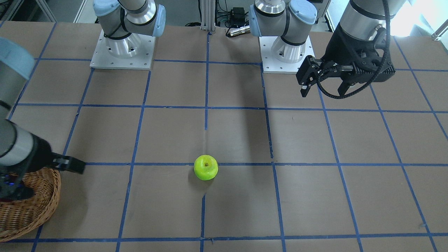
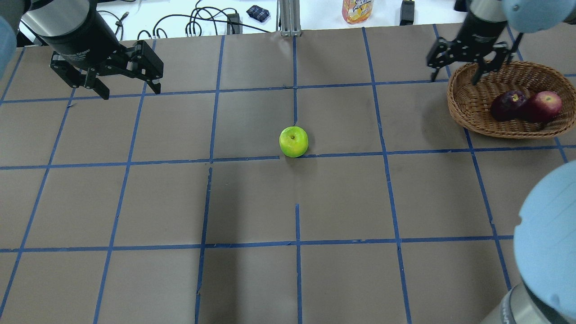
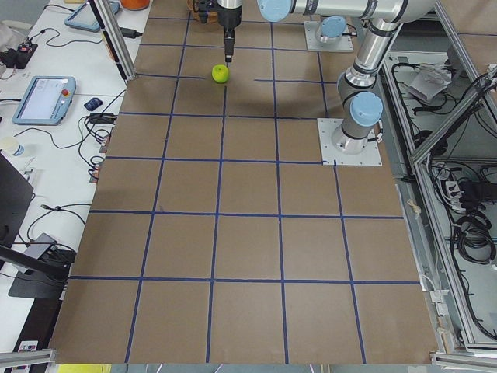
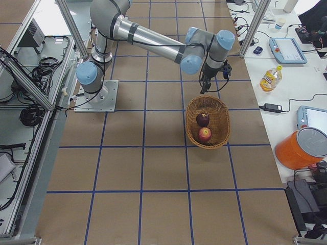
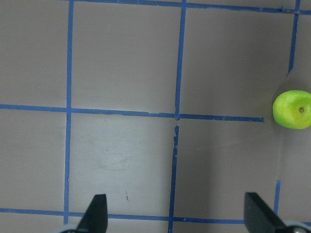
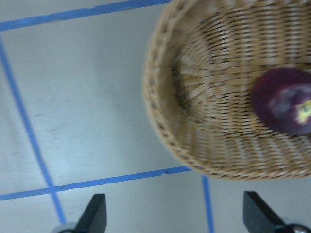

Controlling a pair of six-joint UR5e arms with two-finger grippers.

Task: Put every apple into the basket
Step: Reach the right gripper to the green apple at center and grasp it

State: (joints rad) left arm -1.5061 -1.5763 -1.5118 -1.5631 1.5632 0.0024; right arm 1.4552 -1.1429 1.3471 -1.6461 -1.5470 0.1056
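Observation:
A lime green apple (image 2: 294,141) sits alone on the brown table near its middle; it also shows in the front view (image 1: 205,167) and at the right edge of the left wrist view (image 5: 292,109). The wicker basket (image 2: 454,96) stands at the far right and holds the dark purple apple (image 2: 507,104) and the red apple (image 2: 545,105) side by side. My right gripper (image 2: 454,77) hangs open and empty over the basket's far left rim (image 6: 165,97). My left gripper (image 2: 130,90) is open and empty above the far left of the table, well away from the green apple.
Both arm bases (image 1: 122,49) (image 1: 287,52) are bolted at the robot's side of the table. An orange drink bottle (image 2: 357,10), cables and tablets lie on the white bench beyond the far edge. Blue tape lines grid the table.

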